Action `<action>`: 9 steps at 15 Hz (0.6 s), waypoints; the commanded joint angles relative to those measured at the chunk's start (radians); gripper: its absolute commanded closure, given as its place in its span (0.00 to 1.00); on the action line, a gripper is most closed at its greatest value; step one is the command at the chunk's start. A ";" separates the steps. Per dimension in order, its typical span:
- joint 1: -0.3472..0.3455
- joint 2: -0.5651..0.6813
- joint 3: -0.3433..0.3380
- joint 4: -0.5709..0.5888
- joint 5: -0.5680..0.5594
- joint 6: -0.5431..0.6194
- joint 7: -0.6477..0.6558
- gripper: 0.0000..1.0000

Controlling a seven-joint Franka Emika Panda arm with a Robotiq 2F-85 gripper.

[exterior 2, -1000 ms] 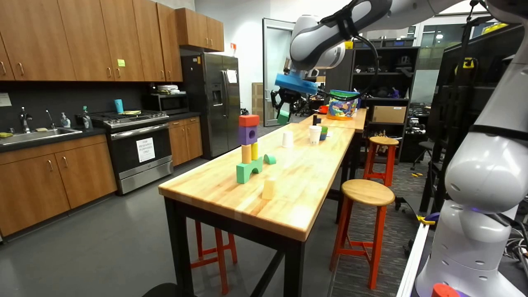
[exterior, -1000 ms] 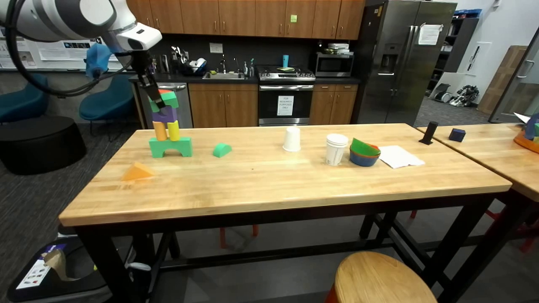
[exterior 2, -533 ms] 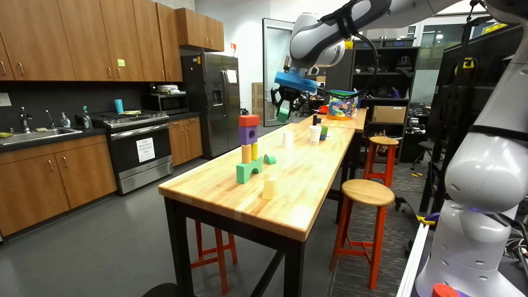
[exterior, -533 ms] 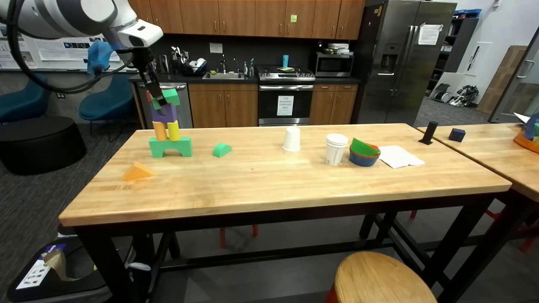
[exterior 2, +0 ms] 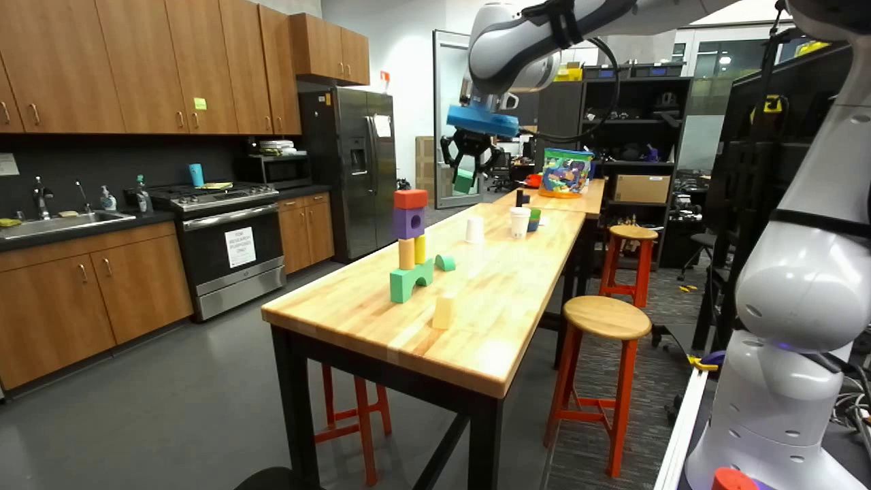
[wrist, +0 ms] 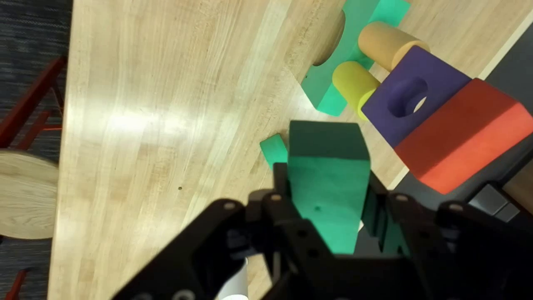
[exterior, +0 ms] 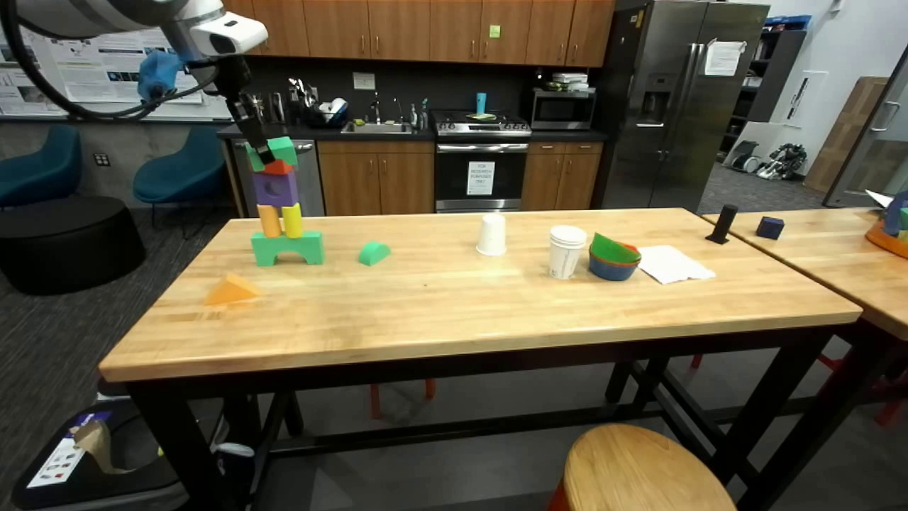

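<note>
My gripper (wrist: pixel 327 179) is shut on a green block (wrist: pixel 325 204), which sticks out past the fingertips in the wrist view. Beside it stands a tower: a green arch (exterior 2: pixel 401 284), an orange cylinder (exterior 2: pixel 406 254) and a yellow cylinder (exterior 2: pixel 420 250), a purple block with a hole (exterior 2: pixel 409 223), and a red block (exterior 2: pixel 411 199) on top. In an exterior view the held block (exterior 2: pixel 465 182) hangs apart from the tower, a little higher than the red block. From another angle the gripper (exterior: pixel 264 152) overlaps the red block (exterior: pixel 278 167), partly hiding it.
On the wooden table (exterior: pixel 425 312) lie a green half-round block (exterior: pixel 374 253) and an orange wedge (exterior: pixel 232 289). Farther along stand an upturned white cup (exterior: pixel 491 234), stacked white cups (exterior: pixel 566 252), nested bowls (exterior: pixel 613 259), paper (exterior: pixel 674 264) and a black stand (exterior: pixel 722 224).
My gripper has risen with the green block still in it, shifting slightly away from the tower top. More of the red block shows now in an exterior view. The tower has stayed put.
</note>
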 commanded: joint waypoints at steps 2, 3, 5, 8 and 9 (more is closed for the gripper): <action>0.024 0.045 0.000 0.098 -0.046 -0.089 0.020 0.84; 0.029 0.050 0.002 0.111 -0.054 -0.102 0.020 0.84; 0.037 0.067 0.004 0.144 -0.082 -0.123 0.023 0.84; 0.050 0.095 0.003 0.197 -0.113 -0.149 0.019 0.84; 0.055 0.107 0.004 0.219 -0.124 -0.162 0.019 0.84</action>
